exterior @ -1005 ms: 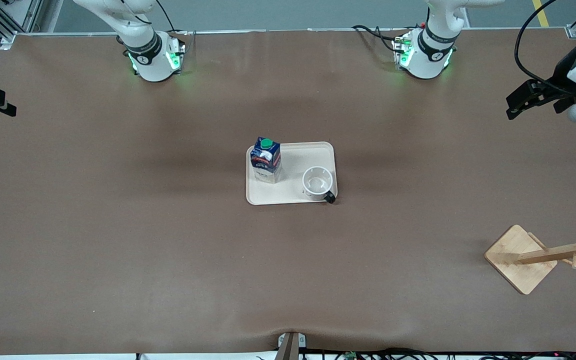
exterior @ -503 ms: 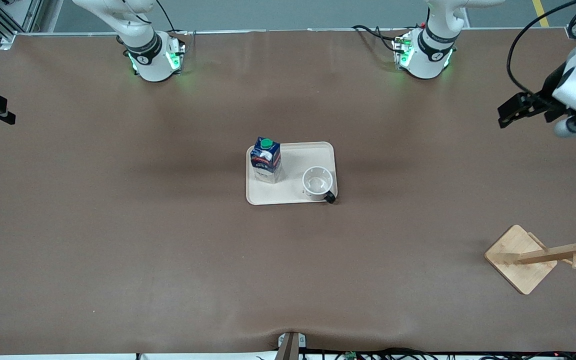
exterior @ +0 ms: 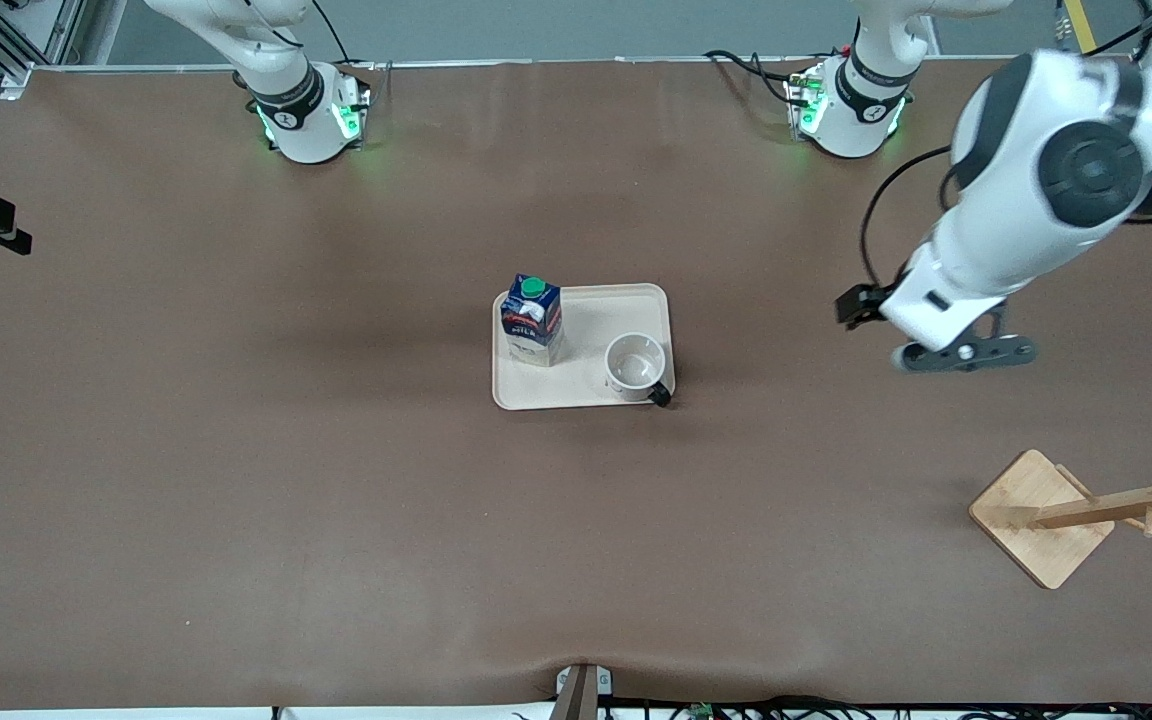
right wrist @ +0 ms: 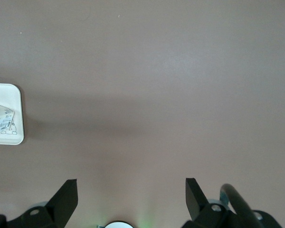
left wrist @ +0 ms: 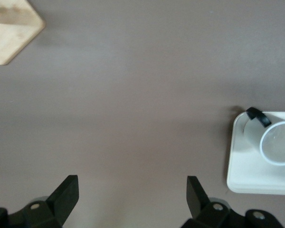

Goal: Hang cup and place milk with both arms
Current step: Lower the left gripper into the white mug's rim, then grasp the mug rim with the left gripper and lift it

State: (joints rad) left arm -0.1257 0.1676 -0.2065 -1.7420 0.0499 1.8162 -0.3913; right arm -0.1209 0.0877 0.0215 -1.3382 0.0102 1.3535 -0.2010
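Your stock, frame centre: cup (exterior: pixel 635 364) and milk (exterior: pixel 532 320) upright, apart, on tray (exterior: pixel 586 400). Left pincer (left wrist: pixel 132 199) spread, empty, over bare tabletop (exterior: pixel 236 480), right of frame. Right pincer (right wrist: pixel 131 198) spread, empty, waits at frame's left edge.

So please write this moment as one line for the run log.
left gripper: open, over bare table beside tray | right gripper: open, waiting | cup, milk: on tray | rack: empty
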